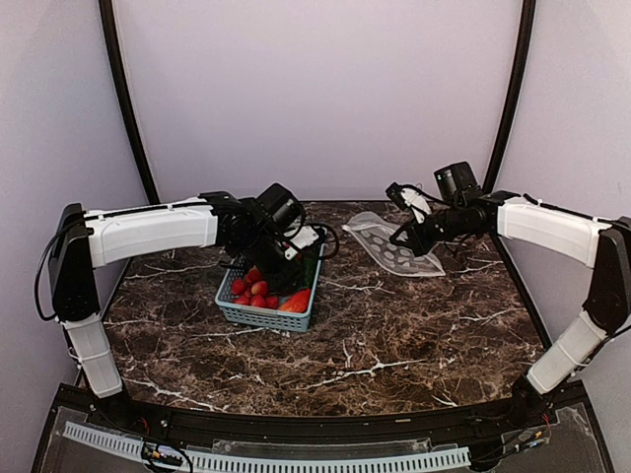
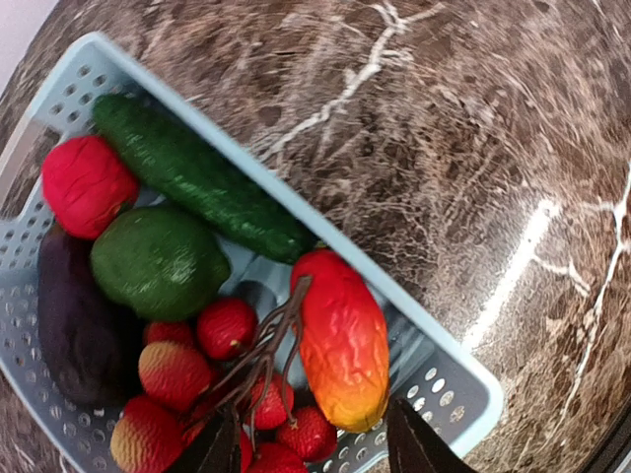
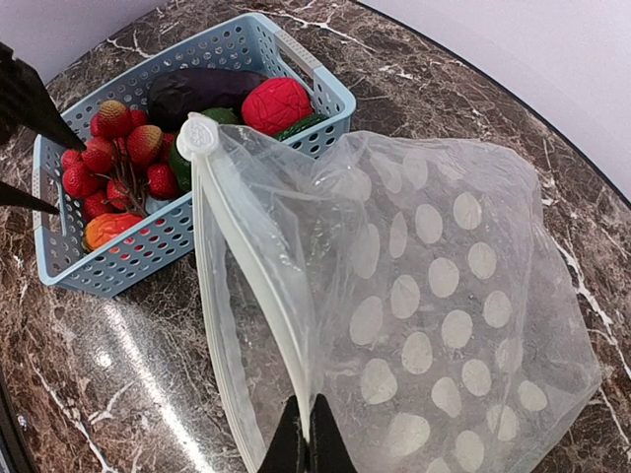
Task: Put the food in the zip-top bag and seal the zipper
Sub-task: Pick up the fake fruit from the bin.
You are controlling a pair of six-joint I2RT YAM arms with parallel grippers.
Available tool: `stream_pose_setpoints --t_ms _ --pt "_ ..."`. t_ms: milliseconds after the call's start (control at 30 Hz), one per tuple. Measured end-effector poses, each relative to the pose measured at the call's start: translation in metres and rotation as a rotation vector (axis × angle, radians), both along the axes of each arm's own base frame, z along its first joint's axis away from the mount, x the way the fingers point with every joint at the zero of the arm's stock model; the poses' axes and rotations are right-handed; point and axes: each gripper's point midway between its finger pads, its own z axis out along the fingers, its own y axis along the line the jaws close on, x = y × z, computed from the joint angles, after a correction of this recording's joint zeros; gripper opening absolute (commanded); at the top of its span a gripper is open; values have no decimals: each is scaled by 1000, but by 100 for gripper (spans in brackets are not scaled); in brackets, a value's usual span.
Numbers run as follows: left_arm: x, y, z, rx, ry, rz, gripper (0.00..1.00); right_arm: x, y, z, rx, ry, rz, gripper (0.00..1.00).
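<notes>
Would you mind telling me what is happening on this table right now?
The right gripper is shut on the mouth edge of the zip-top bag, holding that edge up off the marble table. The left gripper is open just above the blue basket, over the lychees and a red-orange piece. All the food visible lies in the basket; none is in the bag yet.

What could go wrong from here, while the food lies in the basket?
1. The right hand pinches only one thin edge of the zip-top bag; it may slip, and the mouth looks narrow for loading.
2. The open left hand hangs over the lychee bunch and red-orange piece; it may catch both.
</notes>
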Motion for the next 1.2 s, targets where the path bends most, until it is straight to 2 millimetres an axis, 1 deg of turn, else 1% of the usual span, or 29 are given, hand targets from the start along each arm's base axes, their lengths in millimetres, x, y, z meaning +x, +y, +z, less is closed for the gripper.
stream_pose_setpoints --t_ms 67,200,267,300,367,633,733,833,1033,1167,1200 --pt "-2 -11 -10 5 16 -104 49 0 0 2 1 -6 2 0" --pt "-2 -26 -32 20 62 -234 47 0 0 1 -2 -11 10 0" --pt "-3 -28 -41 13 90 -281 45 -1 0 1 -2 -11 12 0" --pt "-4 -27 -44 4 112 -302 44 -1 0 1 -3 -11 13 0" --pt "-2 -24 -44 -19 132 -320 42 -1 0 0 -5 -10 14 0" --pt "8 -14 -40 -85 164 -366 39 -3 0 -2 -3 -3 19 0" --pt "10 -13 -41 -81 157 -380 34 -3 1 -2 0 0 22 0" --pt "12 -11 -46 -69 162 -387 32 -3 2 -3 1 4 25 0" --pt "19 -7 -69 -12 173 -391 31 -4 2 -3 1 4 25 0" --pt "24 -4 -69 11 153 -391 20 -3 2 -3 1 5 24 0" --pt "25 -3 -71 21 152 -388 20 -3 2 -3 1 5 24 0"
